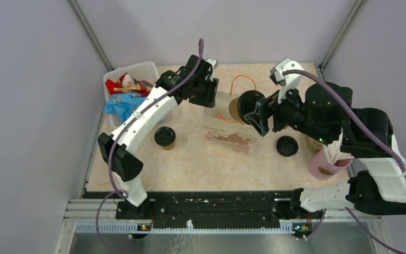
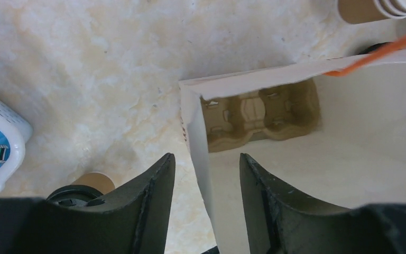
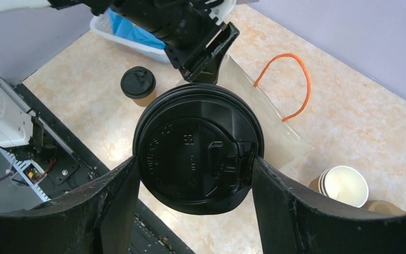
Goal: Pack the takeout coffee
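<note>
Right gripper point(image 3: 195, 165) is clamped across the black lid end of one lidded coffee cup point(image 1: 237, 108). The cup is off the table top point(image 1: 190, 169), tipped on its side, base toward the paper bag point(image 2: 370, 106) and just beside it. Left gripper point(image 2: 206, 159) has its jaws apart, straddling the bag's rim with one finger outside and one inside. As far as I can see it's not pinching. The pulp cup tray point(image 2: 259, 114) sits at the bag's closed end, and the wells I can see are empty. The bag stands upright. Second lidded cup point(image 1: 165, 137) stands on the table left of the bag, apart from both arms.

My read: tray in, zero cups in. To do: get the held cup through the mouth and seated in a well, then fetch the second. The rim isn't gripped, so the mouth may fold on entry.
</note>
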`<state>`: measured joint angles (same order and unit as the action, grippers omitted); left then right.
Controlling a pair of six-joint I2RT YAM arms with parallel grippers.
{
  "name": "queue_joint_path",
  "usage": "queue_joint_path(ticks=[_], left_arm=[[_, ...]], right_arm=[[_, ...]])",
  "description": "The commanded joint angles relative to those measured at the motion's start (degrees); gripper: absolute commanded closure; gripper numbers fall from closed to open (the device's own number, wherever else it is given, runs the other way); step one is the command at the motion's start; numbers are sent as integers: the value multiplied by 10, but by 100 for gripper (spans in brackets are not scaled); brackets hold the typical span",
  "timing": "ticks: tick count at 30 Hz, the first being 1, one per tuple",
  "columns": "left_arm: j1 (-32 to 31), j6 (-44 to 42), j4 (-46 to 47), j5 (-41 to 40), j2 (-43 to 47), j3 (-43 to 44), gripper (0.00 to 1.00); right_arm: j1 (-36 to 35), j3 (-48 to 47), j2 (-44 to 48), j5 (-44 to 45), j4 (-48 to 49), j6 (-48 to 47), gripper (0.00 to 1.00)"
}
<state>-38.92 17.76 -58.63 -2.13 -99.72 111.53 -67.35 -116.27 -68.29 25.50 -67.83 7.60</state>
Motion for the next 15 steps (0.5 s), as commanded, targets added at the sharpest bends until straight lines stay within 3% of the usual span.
queue_joint_path(ticks=[1, 10, 15], left_arm=[[14, -1, 8, 17, -19, 28, 48], [14, -32, 49, -5, -37, 27, 74], [14, -64, 160, -22, 7, -27, 93]], right_arm=[[2, 0, 10, 13, 26, 10, 37], [1, 7, -1, 18, 19, 4, 37], [1, -3, -27, 34, -1, -13, 37]])
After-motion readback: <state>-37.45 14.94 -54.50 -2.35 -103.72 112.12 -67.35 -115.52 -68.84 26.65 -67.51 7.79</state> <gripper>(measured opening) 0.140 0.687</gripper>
